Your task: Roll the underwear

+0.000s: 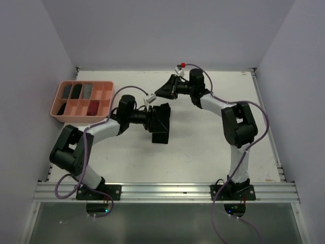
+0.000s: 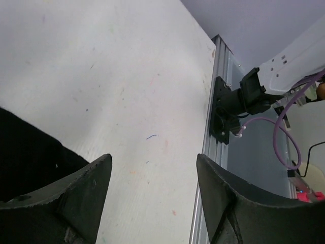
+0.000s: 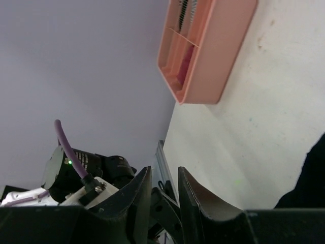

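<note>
The black underwear (image 1: pixel 161 136) lies in a folded heap at the table's middle. My left gripper (image 1: pixel 156 118) hovers at its left side, jaws wide apart and empty (image 2: pixel 154 162); the black cloth (image 2: pixel 25 157) shows just left of the left finger. My right gripper (image 1: pixel 163 91) is raised behind the heap and points left. Its fingers stand a narrow gap apart with nothing between them (image 3: pixel 164 170). The black cloth (image 3: pixel 311 178) shows at that view's right edge. A finely striped grey cloth (image 3: pixel 186 11) sits in a tray compartment.
The salmon-pink compartment tray (image 1: pixel 57 113) stands at the back left and holds dark, grey and red rolled pieces; it also shows in the right wrist view (image 3: pixel 213 56). The aluminium rail (image 1: pixel 162 190) runs along the near edge. Walls close in the left, back and right sides.
</note>
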Robot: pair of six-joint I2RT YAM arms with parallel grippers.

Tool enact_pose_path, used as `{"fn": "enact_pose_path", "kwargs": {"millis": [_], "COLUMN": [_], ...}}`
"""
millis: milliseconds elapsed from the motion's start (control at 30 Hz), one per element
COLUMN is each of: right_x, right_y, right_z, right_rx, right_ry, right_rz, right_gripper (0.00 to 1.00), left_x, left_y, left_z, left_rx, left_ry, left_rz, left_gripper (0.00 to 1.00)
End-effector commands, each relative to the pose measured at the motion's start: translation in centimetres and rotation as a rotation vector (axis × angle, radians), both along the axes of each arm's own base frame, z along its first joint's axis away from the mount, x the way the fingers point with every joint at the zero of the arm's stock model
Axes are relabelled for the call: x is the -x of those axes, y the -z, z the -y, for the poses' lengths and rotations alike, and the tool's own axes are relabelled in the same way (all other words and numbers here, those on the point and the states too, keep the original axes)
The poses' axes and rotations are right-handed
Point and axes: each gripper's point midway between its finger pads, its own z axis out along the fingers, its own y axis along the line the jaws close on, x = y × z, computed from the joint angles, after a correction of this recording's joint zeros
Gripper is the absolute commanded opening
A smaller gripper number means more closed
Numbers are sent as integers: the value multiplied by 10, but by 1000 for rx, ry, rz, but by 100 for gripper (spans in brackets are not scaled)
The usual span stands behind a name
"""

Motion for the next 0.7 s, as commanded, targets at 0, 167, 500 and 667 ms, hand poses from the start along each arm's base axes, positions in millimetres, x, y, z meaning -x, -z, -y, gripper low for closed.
{"fn": "enact_pose_path", "kwargs": {"millis": [0,167,500,667], "right_x": [22,67,111,114], "right_y": [-23,23,137,179], "right_z": [6,3,0,4], "right_rx": [-5,13,84,134], "right_ry": [-42,-92,-140,-122], "right_rz": [41,-109,-336,-390], "right_gripper": [31,29,23,22], "left_x": [-2,7,1,8], "left_y": [-45,-44,-33,-6], "left_z": [-2,-13,-28,-35], "left_rx": [31,-22,-30,-87], "left_ry": [17,37,-1,19], "left_rz": [168,224,197,210], "left_gripper": [72,72,73,73]}}
